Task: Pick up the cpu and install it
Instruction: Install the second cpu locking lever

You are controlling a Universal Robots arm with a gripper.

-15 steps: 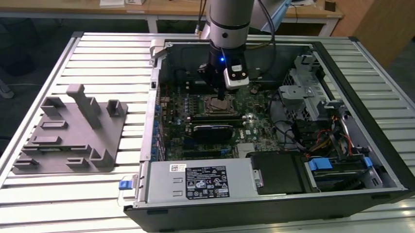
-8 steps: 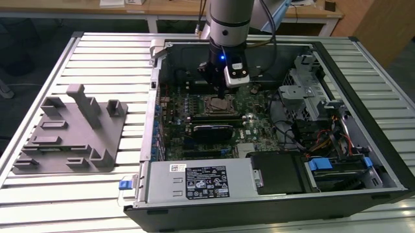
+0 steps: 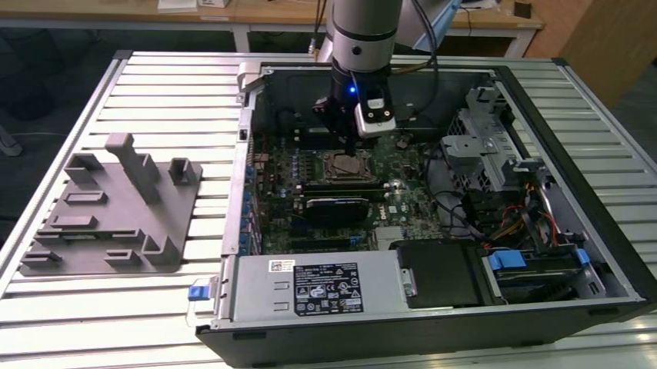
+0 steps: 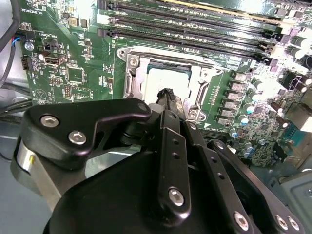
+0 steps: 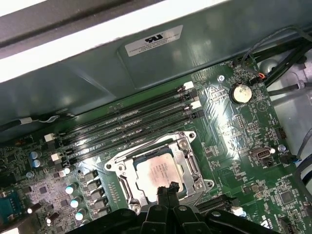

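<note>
I see a ribbed metal surface [image 3: 154,92] with wooden desks behind it. An open computer case [image 3: 575,254] lies flat on it, its green motherboard [image 3: 411,196] facing up. On the exterior view's left, apart from the case, sits a grey plastic fixture [image 3: 108,207] with upright posts. My arm [image 3: 361,38] comes down from above into the case. My hand [image 3: 347,138] hangs directly over the processor socket [image 3: 346,164]. In both wrist views the cpu [image 5: 158,171] lies flat inside the socket's metal frame [image 5: 187,151], silver top upward and level. The dark fingertips [image 5: 167,189] are pressed close together with no visible gap and nothing between them. They sit just above the edge of the cpu; I cannot tell whether they touch it. Beside the socket run long black memory slots [image 5: 131,124], and a round coin battery [image 5: 239,92] lies on the board well apart from the socket. A silver power supply [image 3: 313,286] fills the case's near corner in the exterior view.
</note>
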